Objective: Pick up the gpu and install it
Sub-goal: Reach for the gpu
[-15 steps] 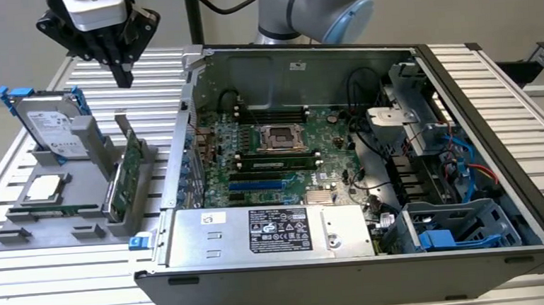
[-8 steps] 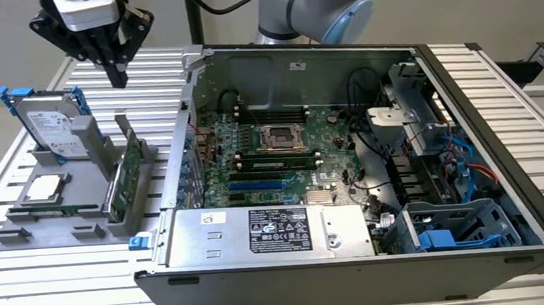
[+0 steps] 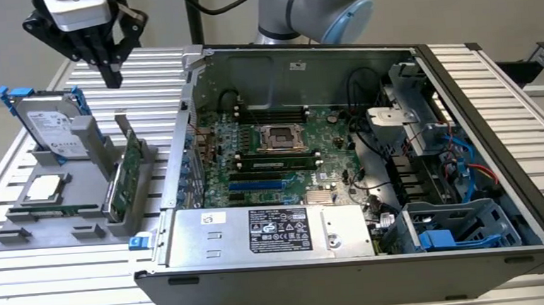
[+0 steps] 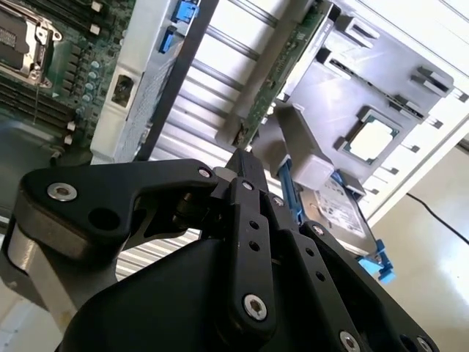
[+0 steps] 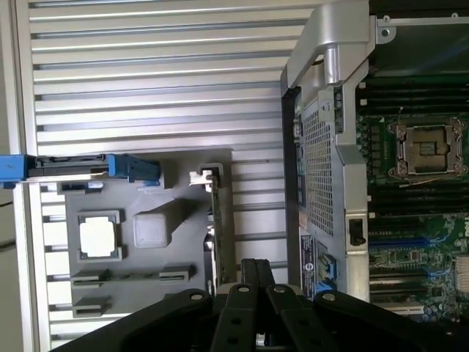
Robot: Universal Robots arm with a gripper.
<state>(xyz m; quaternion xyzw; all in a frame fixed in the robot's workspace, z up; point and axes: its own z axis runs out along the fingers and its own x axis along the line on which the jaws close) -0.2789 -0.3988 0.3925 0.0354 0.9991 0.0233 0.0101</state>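
Observation:
The gpu (image 3: 125, 177) stands on its long edge in a slot of the grey holder (image 3: 80, 219), at the exterior view's left, beside the open computer case (image 3: 498, 146). In the second wrist view its green board (image 4: 284, 66) runs edge-on; in the first wrist view it is a thin strip (image 5: 213, 227). My gripper (image 3: 114, 78) hangs high above the holder's far end, shut with nothing between its fingers. Its black fingertips (image 4: 240, 158) meet in both wrist views, and the gripper (image 5: 256, 265) sits just off the card's end.
A silver hard drive with blue rails (image 3: 53, 127) stands in the same holder, with a processor chip (image 3: 45, 187) lying flat beside it. Inside the case lie the motherboard (image 3: 271, 145), its blue slot (image 3: 255, 184) and the power supply (image 3: 268, 232). A ribbed metal table (image 3: 34, 287) carries everything.

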